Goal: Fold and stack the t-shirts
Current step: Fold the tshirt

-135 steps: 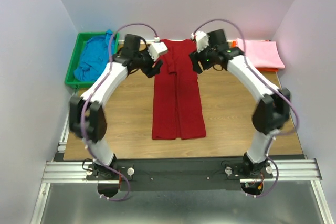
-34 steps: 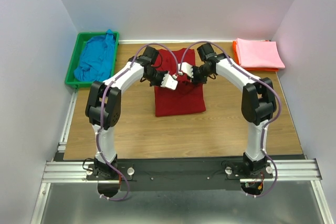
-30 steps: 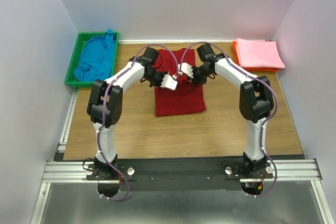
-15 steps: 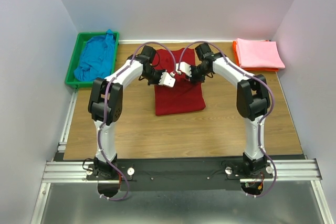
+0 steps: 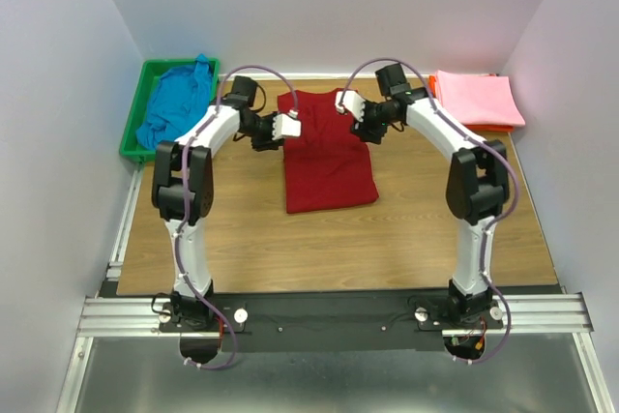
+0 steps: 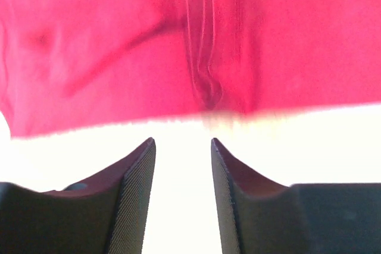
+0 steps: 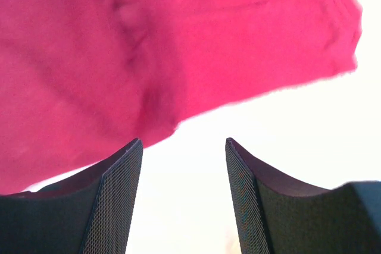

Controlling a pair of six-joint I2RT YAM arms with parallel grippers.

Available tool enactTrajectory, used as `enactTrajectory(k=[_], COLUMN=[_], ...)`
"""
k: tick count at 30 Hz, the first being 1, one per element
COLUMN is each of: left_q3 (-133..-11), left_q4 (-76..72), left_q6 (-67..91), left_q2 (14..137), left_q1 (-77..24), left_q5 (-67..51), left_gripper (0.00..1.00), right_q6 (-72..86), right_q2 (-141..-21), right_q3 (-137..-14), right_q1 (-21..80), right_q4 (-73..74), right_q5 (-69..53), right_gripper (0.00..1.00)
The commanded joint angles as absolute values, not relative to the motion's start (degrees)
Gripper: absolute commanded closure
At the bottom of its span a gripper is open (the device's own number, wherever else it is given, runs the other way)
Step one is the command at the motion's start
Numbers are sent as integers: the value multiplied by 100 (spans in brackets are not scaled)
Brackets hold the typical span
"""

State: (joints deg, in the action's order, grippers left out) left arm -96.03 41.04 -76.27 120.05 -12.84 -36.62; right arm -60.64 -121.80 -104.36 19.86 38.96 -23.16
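The dark red t-shirt (image 5: 327,154) lies folded in a short rectangle at the middle of the table; it fills the top of the left wrist view (image 6: 196,40) and the right wrist view (image 7: 149,46). My left gripper (image 5: 274,129) is open and empty beside the shirt's upper left edge. My right gripper (image 5: 365,117) is open and empty beside its upper right edge. The bright blue t-shirt (image 5: 177,105) lies crumpled in the green bin. The light pink t-shirt (image 5: 476,98) lies folded at the back right.
The green plastic bin (image 5: 134,131) stands at the back left. The thin orange tray (image 5: 495,128) sits under the pink shirt. Walls close in the table at the back and both sides.
The long red shirt was folded in half to a short rectangle. In the last second the left gripper opened and both grippers drew apart off the shirt, left going left, right going right.
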Motion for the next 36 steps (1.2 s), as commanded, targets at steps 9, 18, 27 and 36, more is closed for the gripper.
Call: enactTrajectory(k=[9,18,27,36], left_q3=[-6690,-5880,-5617,-5370], left_q4=[3104,2364,2417,2531], left_q6=[-6540,-6065,-6205,-6372], left_q2=[9529,9694,10002,10037], left_q1=[-2117,-2751,-2795,-2892], left_q5=[-4114,-3850,-3639,-3402], left_gripper=[48,48,48,52], right_q6=[-5951,-5713,-5871,-5880], right_q2=[-9774,-10221,-10547,-10319], right_q3=[-7147,-6856,-6259,-6038], right_q1=[2329,2513,2566,2575], right_q4=[3965,3490,3244,3261], right_q5=[-2874,-2892,-2611,-2365], right_gripper=[42,45,50,43])
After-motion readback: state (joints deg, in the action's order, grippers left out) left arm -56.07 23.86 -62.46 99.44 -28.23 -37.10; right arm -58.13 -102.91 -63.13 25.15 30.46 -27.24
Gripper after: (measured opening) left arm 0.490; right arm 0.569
